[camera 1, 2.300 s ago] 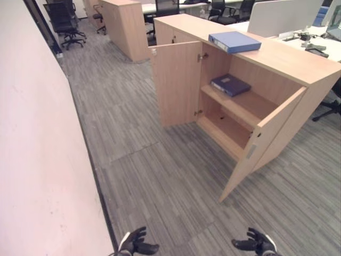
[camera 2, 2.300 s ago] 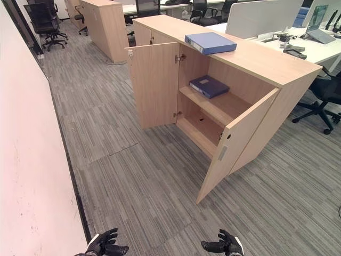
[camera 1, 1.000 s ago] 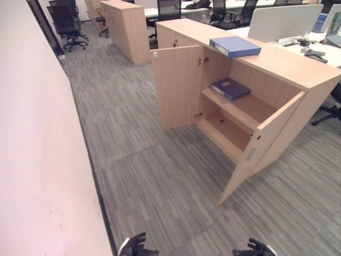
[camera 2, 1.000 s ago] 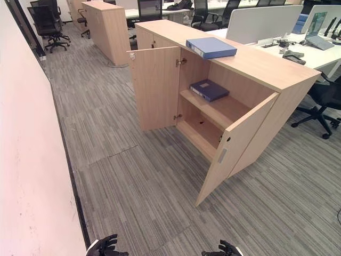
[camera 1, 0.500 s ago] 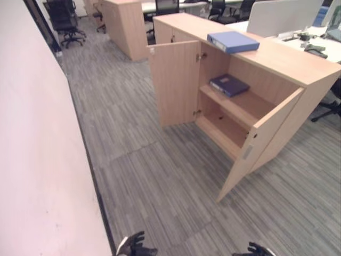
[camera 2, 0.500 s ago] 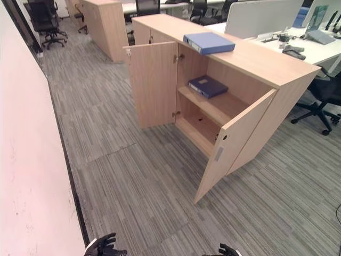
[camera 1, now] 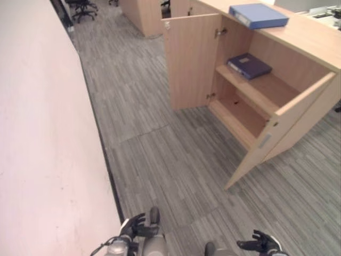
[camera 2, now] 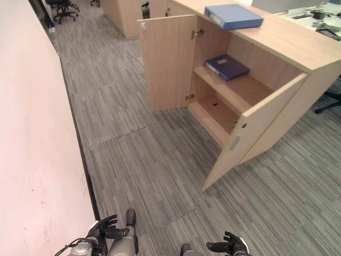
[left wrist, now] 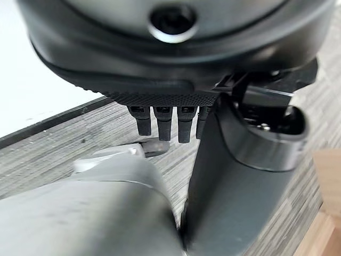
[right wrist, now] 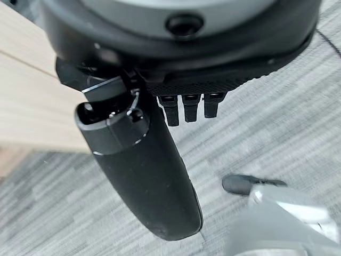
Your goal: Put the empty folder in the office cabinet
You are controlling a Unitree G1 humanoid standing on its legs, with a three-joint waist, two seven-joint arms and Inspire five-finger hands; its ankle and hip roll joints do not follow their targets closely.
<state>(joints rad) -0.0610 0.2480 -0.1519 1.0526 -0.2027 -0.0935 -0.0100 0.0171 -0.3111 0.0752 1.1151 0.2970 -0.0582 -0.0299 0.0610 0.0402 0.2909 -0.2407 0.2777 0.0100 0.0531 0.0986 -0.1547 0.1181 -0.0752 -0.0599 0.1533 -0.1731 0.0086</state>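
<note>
We see the light-blue flat folder lying atop the pale wooden office cabinet, long axis running left-right; left hand and right hand both relaxed, empty.

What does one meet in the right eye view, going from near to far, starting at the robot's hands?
Left hand and right hand, then grey carpet, open cabinet door, dark blue folder on the upper shelf, lighter blue folder on the cabinet top.

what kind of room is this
Most likely an open-plan office. A low wooden cabinet stands with both doors open, one blue folder on top of it and a darker one on its shelf. Grey carpet tiles cover the floor, and a swivel chair stands far back.
</note>
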